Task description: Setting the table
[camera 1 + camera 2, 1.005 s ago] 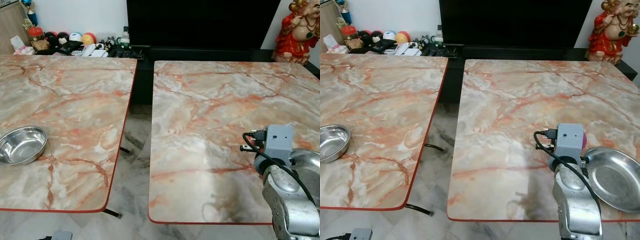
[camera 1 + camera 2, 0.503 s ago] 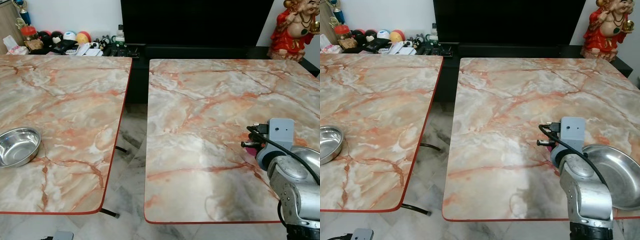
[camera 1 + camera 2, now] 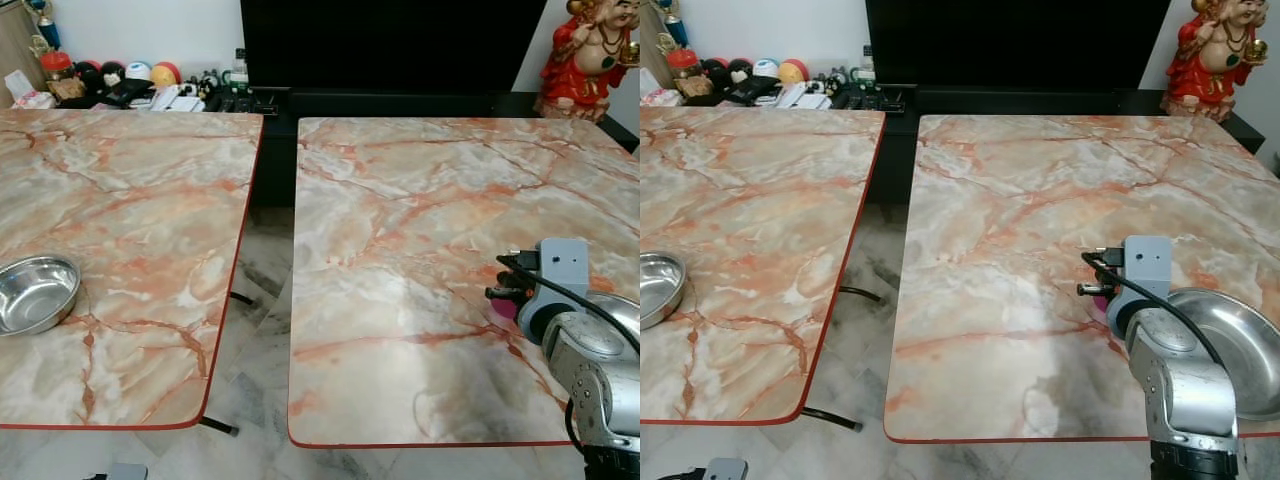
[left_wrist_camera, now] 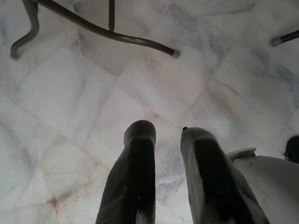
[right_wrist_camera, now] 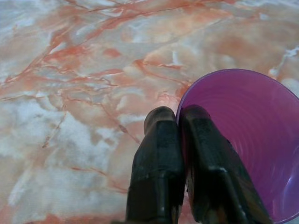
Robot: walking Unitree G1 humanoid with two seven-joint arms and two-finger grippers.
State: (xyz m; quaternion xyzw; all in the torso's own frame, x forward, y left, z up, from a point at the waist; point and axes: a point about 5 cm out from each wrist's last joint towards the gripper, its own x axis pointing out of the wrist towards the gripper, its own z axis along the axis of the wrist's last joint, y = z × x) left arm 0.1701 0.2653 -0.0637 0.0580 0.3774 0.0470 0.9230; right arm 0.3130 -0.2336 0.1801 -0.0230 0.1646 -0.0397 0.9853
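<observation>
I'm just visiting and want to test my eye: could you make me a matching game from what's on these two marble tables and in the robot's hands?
Things:
1. Small steel bowl
2. Wide steel dish
3. Purple plastic cup
4. Left gripper

Places or states:
A. Rim pinched by the right gripper
B. Near edge of the right table
C. Hanging over the floor tiles
D. On the left table

Pairs: 1-D, 2-B, 3-A, 4-C

Right table (image 3: 1020, 220) bare ahead; steel plate (image 3: 1240, 350) crowds right claw (image 5: 179, 122).
</observation>
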